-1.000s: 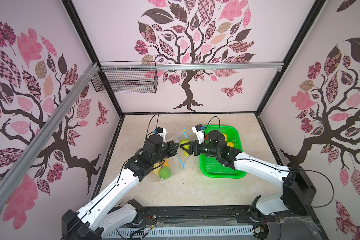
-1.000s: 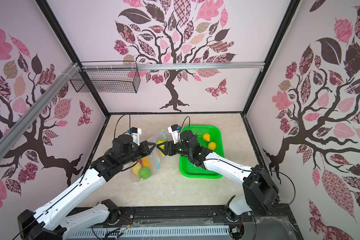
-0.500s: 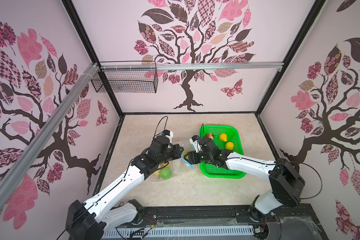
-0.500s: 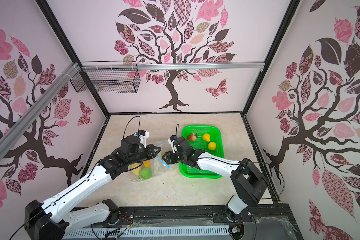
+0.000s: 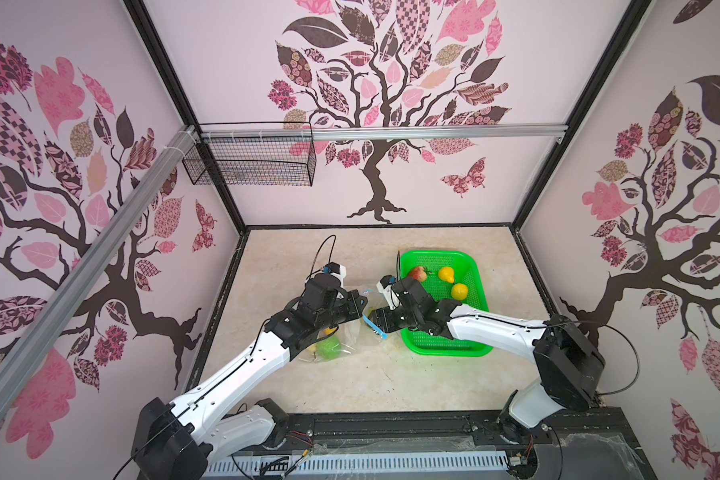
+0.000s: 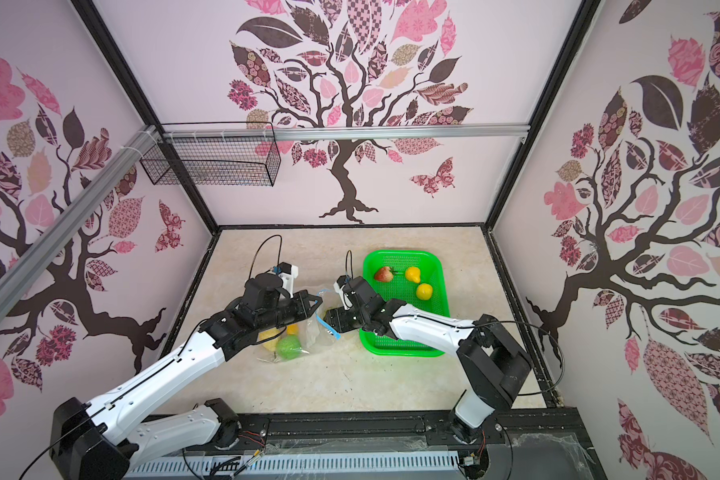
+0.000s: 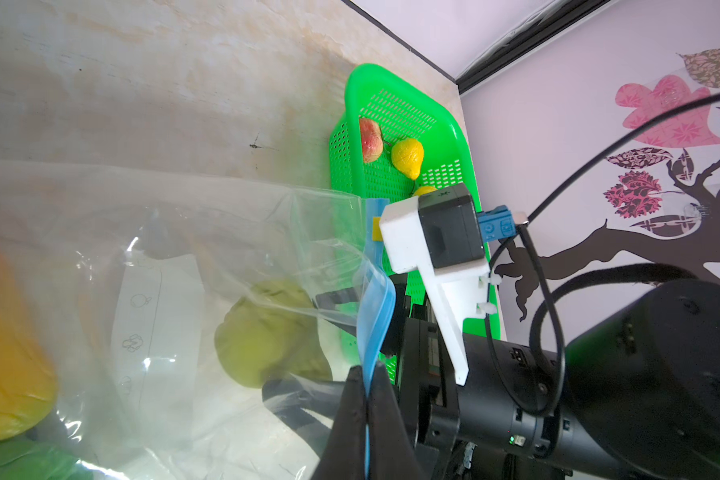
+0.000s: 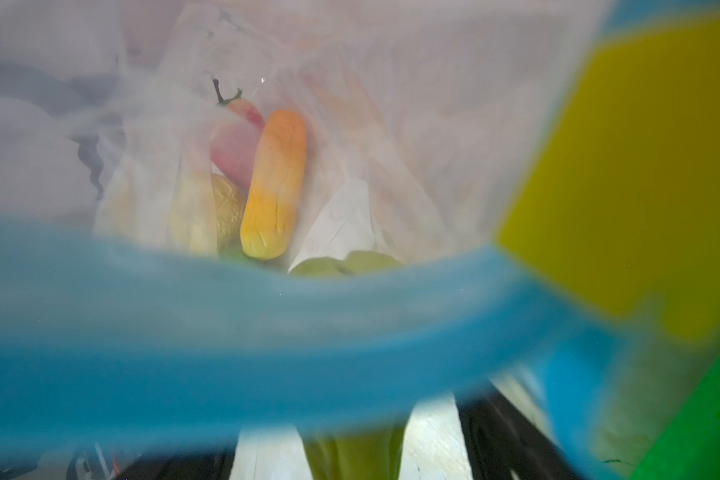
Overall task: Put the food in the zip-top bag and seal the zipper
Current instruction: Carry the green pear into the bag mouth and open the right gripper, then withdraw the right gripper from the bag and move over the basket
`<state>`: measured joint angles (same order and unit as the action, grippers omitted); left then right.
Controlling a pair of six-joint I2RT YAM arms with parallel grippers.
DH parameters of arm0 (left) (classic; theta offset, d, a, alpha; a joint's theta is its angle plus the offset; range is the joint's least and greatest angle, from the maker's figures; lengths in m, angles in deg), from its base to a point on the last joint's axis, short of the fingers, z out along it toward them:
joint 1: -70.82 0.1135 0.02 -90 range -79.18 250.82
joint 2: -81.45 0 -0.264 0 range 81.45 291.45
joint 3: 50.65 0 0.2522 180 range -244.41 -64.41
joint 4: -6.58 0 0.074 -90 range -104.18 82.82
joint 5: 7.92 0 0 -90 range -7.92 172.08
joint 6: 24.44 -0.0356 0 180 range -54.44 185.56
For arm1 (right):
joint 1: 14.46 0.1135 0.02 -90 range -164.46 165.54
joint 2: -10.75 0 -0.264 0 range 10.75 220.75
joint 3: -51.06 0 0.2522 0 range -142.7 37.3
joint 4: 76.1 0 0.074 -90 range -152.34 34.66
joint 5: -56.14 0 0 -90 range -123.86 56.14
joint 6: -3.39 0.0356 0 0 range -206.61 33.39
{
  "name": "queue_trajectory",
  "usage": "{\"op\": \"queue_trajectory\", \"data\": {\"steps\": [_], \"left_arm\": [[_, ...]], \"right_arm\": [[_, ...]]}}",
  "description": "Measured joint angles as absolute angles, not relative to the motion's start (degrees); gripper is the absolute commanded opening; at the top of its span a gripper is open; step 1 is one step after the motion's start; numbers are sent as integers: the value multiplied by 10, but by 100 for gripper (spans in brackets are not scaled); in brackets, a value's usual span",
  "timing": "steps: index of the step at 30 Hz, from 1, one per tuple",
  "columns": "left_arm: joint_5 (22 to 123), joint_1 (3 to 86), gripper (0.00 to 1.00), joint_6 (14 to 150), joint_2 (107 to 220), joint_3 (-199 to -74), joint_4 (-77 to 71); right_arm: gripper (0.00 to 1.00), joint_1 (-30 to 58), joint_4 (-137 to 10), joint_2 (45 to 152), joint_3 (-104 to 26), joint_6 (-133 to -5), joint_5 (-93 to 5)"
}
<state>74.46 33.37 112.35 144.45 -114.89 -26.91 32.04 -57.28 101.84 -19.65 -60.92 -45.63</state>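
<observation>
I am pinching the zipper (image 7: 377,307) of the zip-top bag (image 7: 163,249) with my left gripper (image 7: 366,415); its jaws are pressing flat together on the light-blue strip, away from the yellow slider tab (image 7: 376,228). The bag is lying just beside the green basket (image 5: 445,353), with its mouth facing the basket's side wall; the zipper's long axis is running roughly along that wall.

My right gripper (image 5: 373,318) is reaching from the basket's side into the open mouth; its fingers (image 7: 333,300) are standing spread with a green piece (image 7: 267,336) lying between them. I am judging that they are not clamping it, though the crinkled plastic is making this less than sure.

I am thinking the coming move is turning on this: a red piece (image 5: 417,273), a yellow pear-shaped piece (image 5: 446,274) and a round yellow piece (image 5: 459,291) are waiting inside the basket, behind my right fingers and on the opposite side from the bag. My right arm is the nearer one; my left is occupied with the strip.

The left wrist view is showing the pinch and the slider, which both top views are hiding under the gripper bodies. The right wrist view is looking into the bag and showing an orange carrot (image 8: 275,183) and a reddish piece (image 8: 238,145) deep inside. Only the top views are showing all three pieces in the basket in full.
</observation>
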Motion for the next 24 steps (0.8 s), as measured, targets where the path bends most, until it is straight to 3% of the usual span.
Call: {"op": "queue_trajectory", "data": {"steps": [17, 24], "left_arm": [[765, 336, 0, 1126, 1410, -1149, -270], [758, 338, 0, 1126, 1407, -1149, -271]], "right_arm": [[90, 318, -545, 922, -205, -609, -450], [91, 274, -540, 864, -205, -599, -470]]}}
